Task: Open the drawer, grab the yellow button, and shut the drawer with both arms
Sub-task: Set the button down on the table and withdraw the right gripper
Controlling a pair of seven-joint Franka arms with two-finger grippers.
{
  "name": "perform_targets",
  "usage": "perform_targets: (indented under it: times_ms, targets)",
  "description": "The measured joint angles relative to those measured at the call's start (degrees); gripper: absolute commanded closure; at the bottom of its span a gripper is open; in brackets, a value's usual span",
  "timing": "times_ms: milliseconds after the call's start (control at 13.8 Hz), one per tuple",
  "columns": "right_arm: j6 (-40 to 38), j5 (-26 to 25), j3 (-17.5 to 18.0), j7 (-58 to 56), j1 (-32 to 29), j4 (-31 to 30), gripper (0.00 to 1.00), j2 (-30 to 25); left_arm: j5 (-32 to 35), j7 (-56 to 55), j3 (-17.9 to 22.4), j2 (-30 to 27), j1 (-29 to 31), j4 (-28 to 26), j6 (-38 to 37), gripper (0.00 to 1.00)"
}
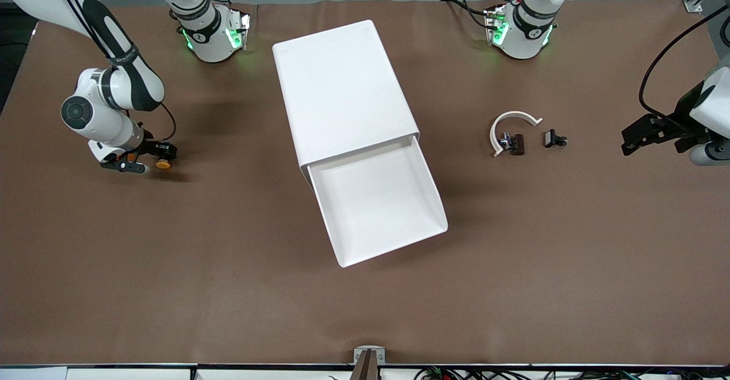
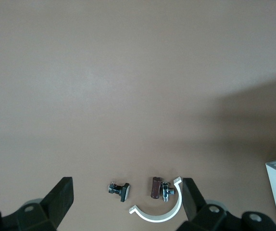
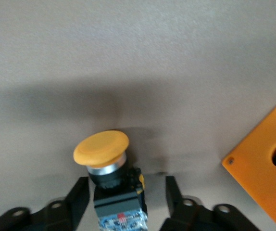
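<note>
Now the orange-capped, black-bodied button (image 3: 110, 179) sits between the right gripper's (image 3: 127, 198) parted fingers.

The front view looks down from high across the table (image 1: 365, 311), facing both arm bases. The left wrist view hangs well above the white curved band (image 2: 159, 211), which the front view shares (image 1: 510, 124). The right wrist view sits close to the button (image 3: 106, 166).

The orange square block (image 3: 268, 168) is running off the right wrist view's edge — only two corners showing. The button (image 3: 110, 178) body is being cropped at its base.
</note>
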Motion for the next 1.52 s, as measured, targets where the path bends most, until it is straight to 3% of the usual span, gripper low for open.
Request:
perform_targets:
  times_ms: [362, 579, 941, 1158, 1520]
  targets:
    - [-23.5, 1.1, 1.9, -2.4, 0.0, 11.9, 0.00, -4.6, 0.0, 0.0, 0.0, 0.0, 0.0, 0.0, 0.0, 0.00]
    - [-45.0, 5.1, 3.5, -7.1, 0.7, 28.5, 0.00, -6.1, 0.0, 0.0, 0.0, 0.0, 0.0, 0.1, 0.0, 0.00]
    - [-64.7, 8.6, 4.0, -7.9, 3.5, 48.7, 0.00, -5.8, 0.0, 0.0, 0.0, 0.0, 0.0, 0.2, 0.0, 0.00]
    - [-71.9, 11.8, 4.0, -7.9, 5.0, 58.9, 0.00, -5.7, 0.0, 0.0, 0.0, 0.0, 0.0, 0.2, 0.0, 0.00]
    - [-74.2, 12.3, 3.9, -7.9, 5.0, 69.2, 0.00, -5.7, 0.0, 0.0, 0.0, 0.0, 0.0, 0.2, 0.0, 0.00]
